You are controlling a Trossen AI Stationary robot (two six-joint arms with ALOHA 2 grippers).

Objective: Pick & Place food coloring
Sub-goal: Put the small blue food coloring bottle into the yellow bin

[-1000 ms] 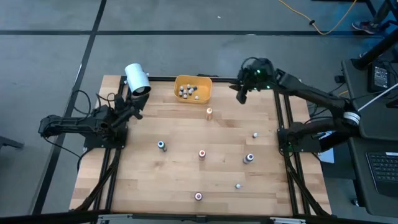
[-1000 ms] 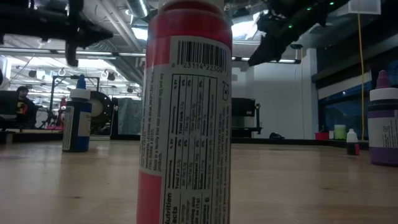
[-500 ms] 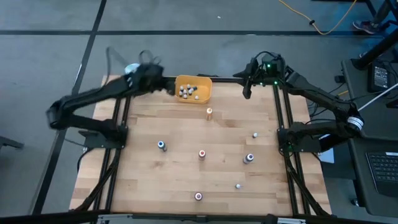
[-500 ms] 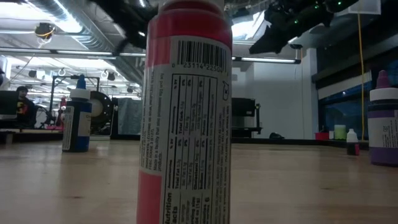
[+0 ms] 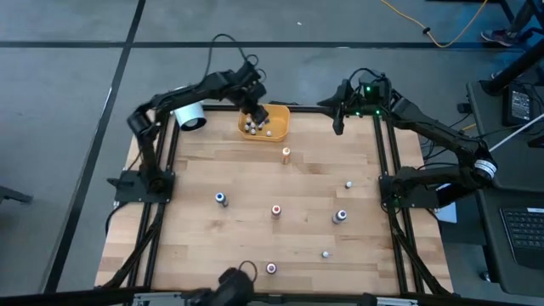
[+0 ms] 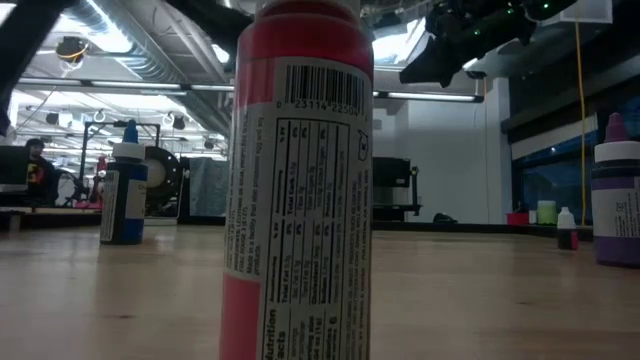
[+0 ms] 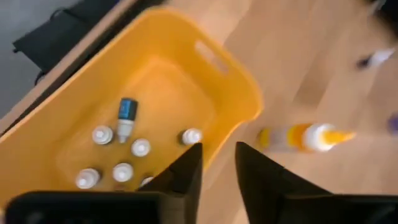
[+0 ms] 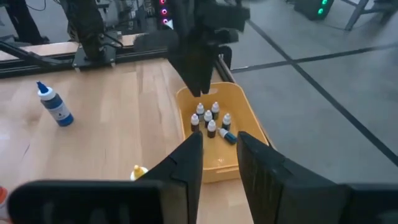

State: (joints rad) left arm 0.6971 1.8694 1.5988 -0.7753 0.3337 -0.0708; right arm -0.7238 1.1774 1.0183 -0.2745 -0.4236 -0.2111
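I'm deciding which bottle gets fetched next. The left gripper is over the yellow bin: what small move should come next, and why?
Probably lower the left gripper into the bin and grasp one of the small bottles. Its fingers stand apart with nothing between them, and bottles still lie in the bin.

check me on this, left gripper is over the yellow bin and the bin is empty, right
Not quite. The left gripper is over the yellow bin, but the bin is not empty: the left wrist view shows several small bottles lying in it, one with a blue label.
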